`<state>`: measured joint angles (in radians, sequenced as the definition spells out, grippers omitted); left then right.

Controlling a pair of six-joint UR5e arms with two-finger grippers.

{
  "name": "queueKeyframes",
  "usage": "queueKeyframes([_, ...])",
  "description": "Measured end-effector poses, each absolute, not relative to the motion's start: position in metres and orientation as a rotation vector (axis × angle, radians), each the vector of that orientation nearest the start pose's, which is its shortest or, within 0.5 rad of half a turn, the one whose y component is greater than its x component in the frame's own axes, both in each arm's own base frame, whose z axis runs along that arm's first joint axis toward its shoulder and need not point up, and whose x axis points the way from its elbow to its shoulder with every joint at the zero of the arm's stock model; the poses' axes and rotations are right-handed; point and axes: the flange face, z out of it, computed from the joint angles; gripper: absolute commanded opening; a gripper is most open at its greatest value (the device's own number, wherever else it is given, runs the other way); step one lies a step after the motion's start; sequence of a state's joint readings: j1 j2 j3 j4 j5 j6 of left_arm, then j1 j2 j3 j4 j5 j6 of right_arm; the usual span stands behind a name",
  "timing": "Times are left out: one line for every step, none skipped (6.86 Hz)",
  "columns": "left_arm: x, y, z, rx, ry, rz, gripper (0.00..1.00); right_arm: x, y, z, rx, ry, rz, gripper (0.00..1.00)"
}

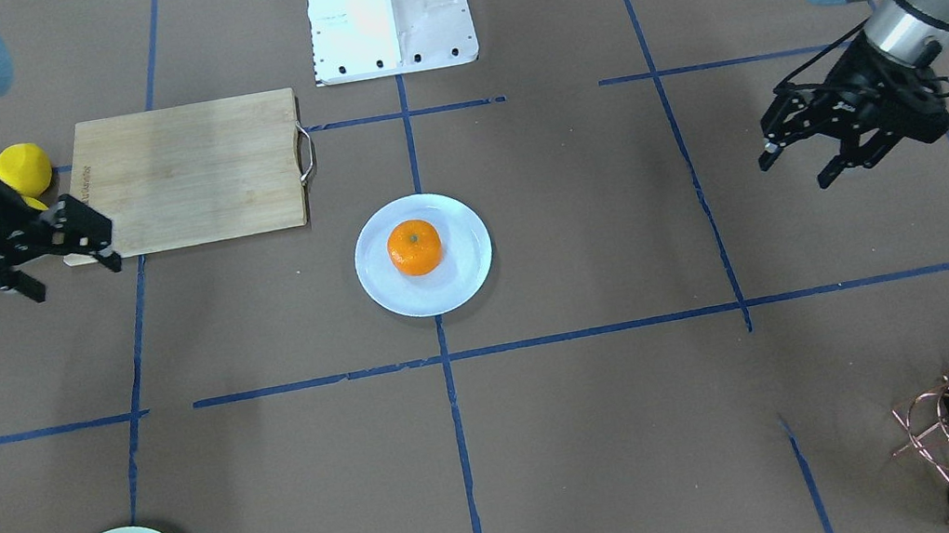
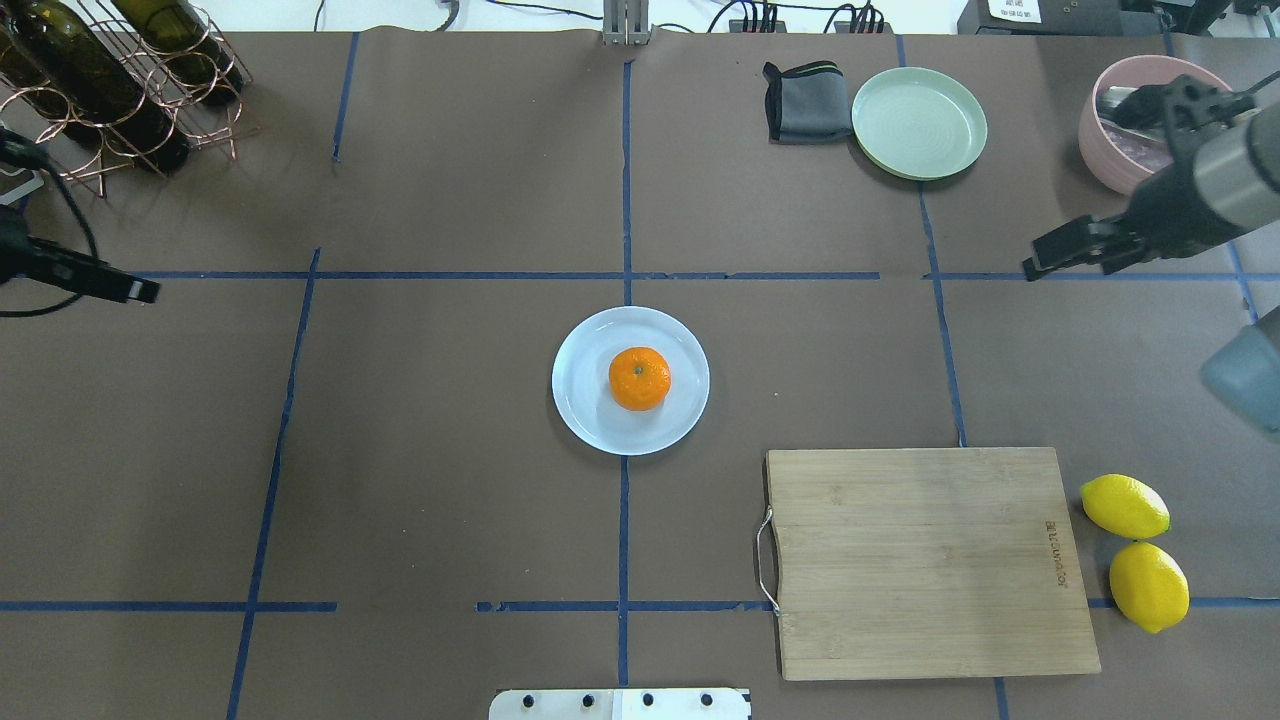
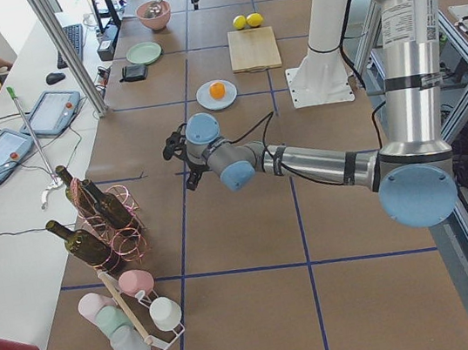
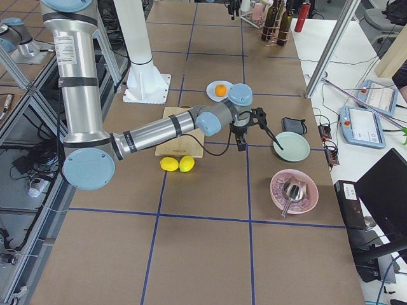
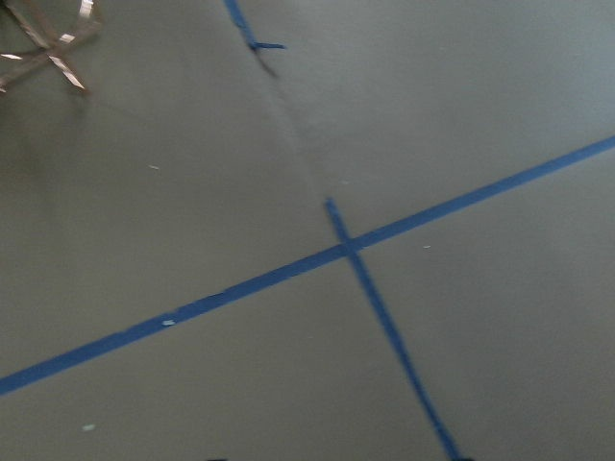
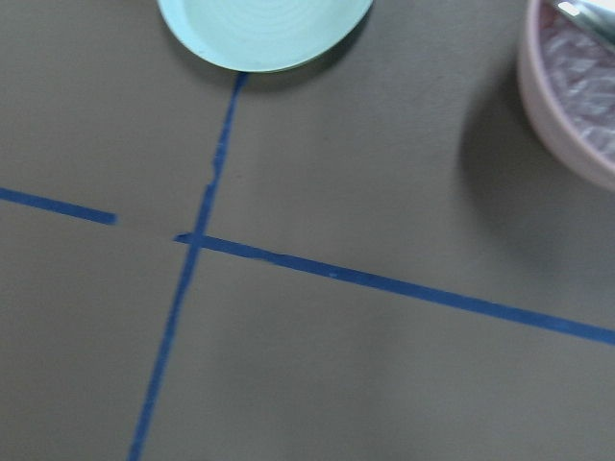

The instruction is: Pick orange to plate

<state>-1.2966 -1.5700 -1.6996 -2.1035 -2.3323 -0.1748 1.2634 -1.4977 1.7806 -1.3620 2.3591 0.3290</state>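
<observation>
The orange (image 1: 414, 247) rests near the middle of the pale bluish-white plate (image 1: 467, 279), which sits at the table's centre on a blue tape line. From overhead the orange (image 2: 640, 378) lies slightly right of the plate's (image 2: 585, 400) centre. My left gripper (image 1: 797, 169) hovers far to the robot's left of the plate, open, with nothing between its fingers. On the other side my right gripper (image 1: 74, 277) hangs open and empty by the pale green plate and pink bowl. Neither gripper touches the fruit or the plate.
A wooden cutting board (image 1: 188, 173) lies on the robot's right, with two lemons (image 2: 1125, 506) beside it. A pale green plate (image 2: 919, 122), grey cloth (image 2: 805, 100) and pink bowl (image 2: 1100, 150) stand at the far right. A wire rack of bottles (image 2: 120, 80) occupies the far left.
</observation>
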Motion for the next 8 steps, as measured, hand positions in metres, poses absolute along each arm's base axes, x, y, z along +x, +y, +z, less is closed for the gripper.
queueKeyframes([0.026, -0.517, 0.551, 0.446, 0.786, 0.368, 0.84, -0.059, -0.531, 0.527, 0.203, -0.849, -0.216, 1.00])
queueKeyframes([-0.016, -0.517, 0.562, 0.440, 0.737, 0.365, 0.85, -0.026, -0.534, 0.553, 0.193, -0.825, -0.256, 1.00])
queueKeyframes([-0.045, -0.514, 0.569, 0.411, 0.718, 0.337, 1.00, 0.000, -0.531, 0.571, 0.173, -0.807, -0.300, 1.00])
queueKeyframes([-0.064, -0.511, 0.573, 0.357, 0.716, 0.293, 1.00, 0.017, -0.529, 0.580, 0.155, -0.799, -0.337, 1.00])
queueKeyframes([-0.078, -0.515, 0.568, 0.310, 0.718, 0.250, 1.00, 0.023, -0.527, 0.583, 0.148, -0.798, -0.352, 1.00])
queueKeyframes([-0.085, -0.523, 0.558, 0.272, 0.722, 0.221, 1.00, 0.025, -0.527, 0.583, 0.145, -0.798, -0.352, 1.00])
queueKeyframes([-0.088, -0.528, 0.554, 0.231, 0.728, 0.197, 1.00, 0.025, -0.527, 0.582, 0.143, -0.799, -0.350, 1.00])
queueKeyframes([-0.088, -0.526, 0.553, 0.178, 0.736, 0.167, 1.00, 0.025, -0.528, 0.581, 0.143, -0.800, -0.348, 1.00])
